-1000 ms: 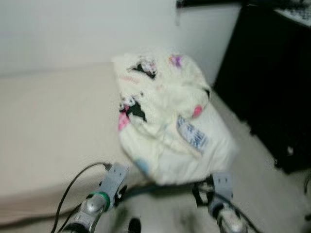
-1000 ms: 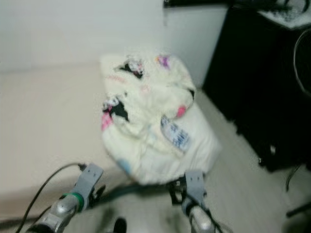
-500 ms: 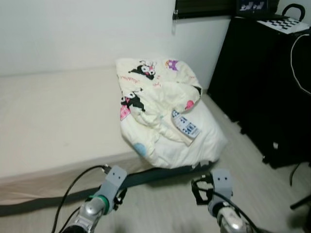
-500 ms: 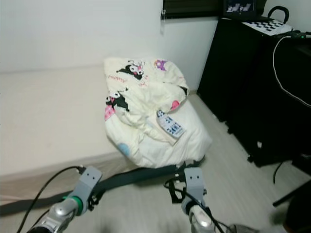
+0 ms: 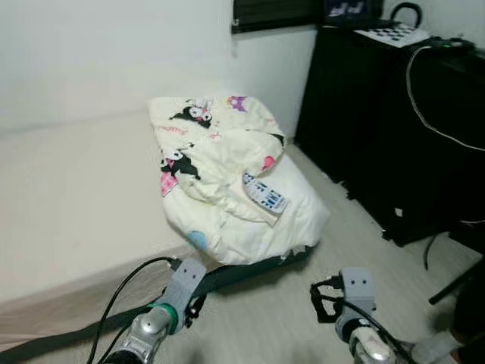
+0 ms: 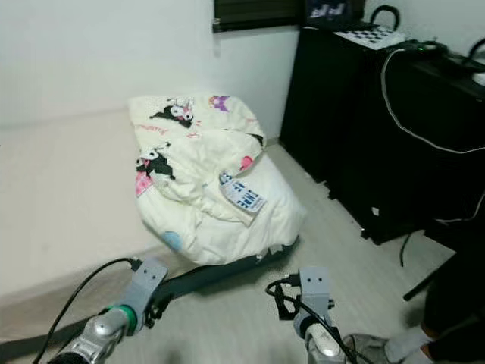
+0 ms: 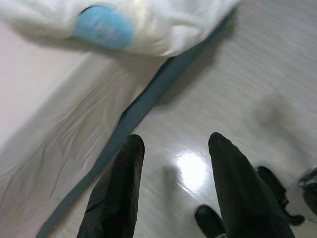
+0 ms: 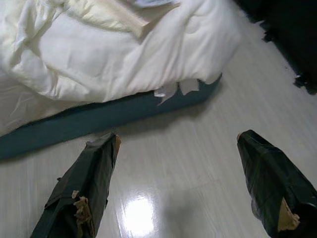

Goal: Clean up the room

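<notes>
Shift since earlier: whole picture has slid left and cleared of blur, so the camera has turned or stepped rightward; the bedding has not moved on the bed, and more of the black cabinet and floor now show.
Comforter: a cream comforter (image 5: pixel 227 178) printed with cartoon figures lies bunched in a heap on the bed's right end, its lower edge hanging over the corner toward the floor.
Bed: the bed (image 5: pixel 68 205) has a bare beige top with a dark teal base strip along the floor; the rest of the mattress is uncovered.
Cabinet: a black cabinet (image 5: pixel 379 129) stands to the right, close beside the bed, with a white cable draped over it.
Left hand: the left hand (image 7: pixel 173 193) hangs low over the pale floor near the bed base, fingers apart, holding nothing.
Right hand: the right hand (image 8: pixel 173 193) hangs low over the floor just before the bed corner, fingers wide apart, empty.
Person: a socked foot (image 6: pixel 405 345) at the lower right.
Meaning: judged an approach still under way; the heap is the likely target, and neither hand is in reach of it yet.
</notes>
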Motion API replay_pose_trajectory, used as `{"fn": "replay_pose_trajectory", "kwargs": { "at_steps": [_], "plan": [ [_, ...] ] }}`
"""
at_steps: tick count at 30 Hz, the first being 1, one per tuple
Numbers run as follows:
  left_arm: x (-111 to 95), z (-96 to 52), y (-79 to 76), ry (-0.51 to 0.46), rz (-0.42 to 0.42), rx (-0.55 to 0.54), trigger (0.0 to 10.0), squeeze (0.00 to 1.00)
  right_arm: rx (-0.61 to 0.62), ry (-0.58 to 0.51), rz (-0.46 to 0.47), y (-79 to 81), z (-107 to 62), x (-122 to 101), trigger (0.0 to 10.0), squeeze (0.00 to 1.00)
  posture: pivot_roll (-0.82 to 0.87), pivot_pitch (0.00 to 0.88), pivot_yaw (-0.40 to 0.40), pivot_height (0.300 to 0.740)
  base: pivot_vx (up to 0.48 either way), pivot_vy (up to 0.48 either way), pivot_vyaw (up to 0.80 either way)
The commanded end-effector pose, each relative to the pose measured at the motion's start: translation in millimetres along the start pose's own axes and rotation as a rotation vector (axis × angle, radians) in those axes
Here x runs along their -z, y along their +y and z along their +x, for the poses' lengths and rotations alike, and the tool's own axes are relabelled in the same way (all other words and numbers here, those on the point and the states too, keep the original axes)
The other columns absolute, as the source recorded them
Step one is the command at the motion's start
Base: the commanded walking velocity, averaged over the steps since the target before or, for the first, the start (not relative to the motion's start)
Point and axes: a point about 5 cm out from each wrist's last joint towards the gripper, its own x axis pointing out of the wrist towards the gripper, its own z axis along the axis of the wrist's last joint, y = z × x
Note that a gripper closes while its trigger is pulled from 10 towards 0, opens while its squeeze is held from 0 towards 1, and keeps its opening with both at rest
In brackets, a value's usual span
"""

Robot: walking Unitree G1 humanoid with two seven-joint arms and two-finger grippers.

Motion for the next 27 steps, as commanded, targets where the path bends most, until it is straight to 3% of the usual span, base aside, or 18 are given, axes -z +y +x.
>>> {"fn": "replay_pose_trajectory", "kwargs": {
  "at_steps": [1, 15, 27],
  "plan": [
    [5.3, -1.6, 1.7, 0.021, -0.003, -0.007, 10.0, 0.00, -0.013, 0.005, 0.014, 7.1, 0.6, 1.3, 10.0, 0.00, 0.00, 0.042, 0.027, 0.734, 0.480, 0.000, 0.00],
    [5.2, -1.6, 1.5, 0.021, -0.011, -0.008, 10.0, 0.00, -0.013, 0.003, 0.020, 6.8, 0.5, 1.2, 10.0, 0.00, 0.00, 0.042, 0.027, 0.734, 0.446, 0.000, 0.00],
    [5.7, -1.5, 0.9, 0.025, -0.013, -0.002, 10.0, 0.00, -0.014, 0.003, 0.010, 7.4, 0.5, 1.1, 10.0, 0.00, 0.00, 0.042, 0.027, 0.734, 0.000, 0.000, 0.00]
  ]
}}
